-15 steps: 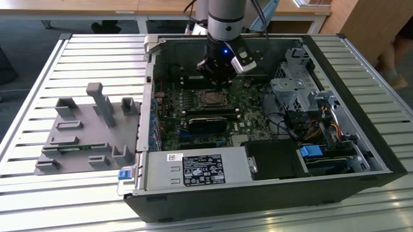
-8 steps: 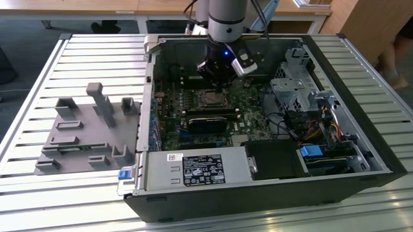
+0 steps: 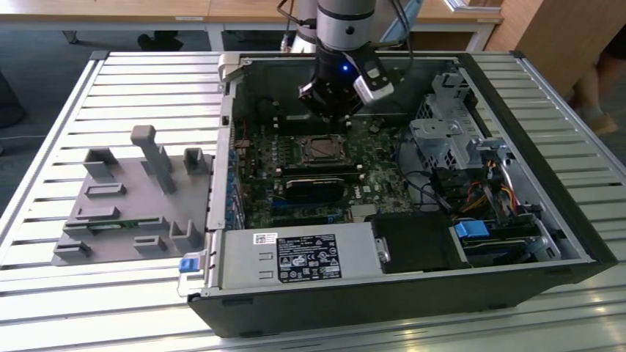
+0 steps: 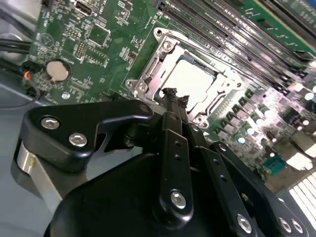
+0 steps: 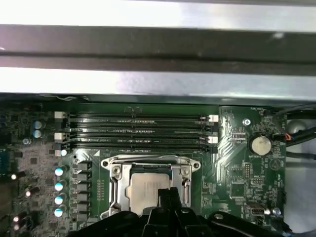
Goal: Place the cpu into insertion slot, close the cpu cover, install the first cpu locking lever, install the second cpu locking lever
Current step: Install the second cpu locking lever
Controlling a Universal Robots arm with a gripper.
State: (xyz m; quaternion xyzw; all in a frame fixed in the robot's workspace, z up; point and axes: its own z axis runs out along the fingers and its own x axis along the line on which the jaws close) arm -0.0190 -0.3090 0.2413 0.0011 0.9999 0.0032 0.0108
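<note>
The cpu [image 5: 145, 189] lies flat in the insertion slot [image 3: 320, 149] on the green board, its silvery top [image 4: 193, 79] showing. The cpu cover [image 5: 114, 183] lies down around the chip as a silver frame [image 4: 148, 69] with the chip in its cut-out. My gripper [image 4: 174, 94] is shut with nothing between its fingers. Its tips hover just above one edge of the socket in both wrist views [image 5: 168, 193]. In the exterior view my gripper [image 3: 329, 125] hangs over the far side of the socket.
Long black memory slots [image 5: 138, 131] run beside the socket, and a coin cell [image 5: 259, 144] sits close by. A grey power supply box [image 3: 293, 257] fills the case front, and a drive cage [image 3: 450, 143] with cables stands on the exterior view's right. A grey fixture plate [image 3: 127, 202] lies outside the case.
</note>
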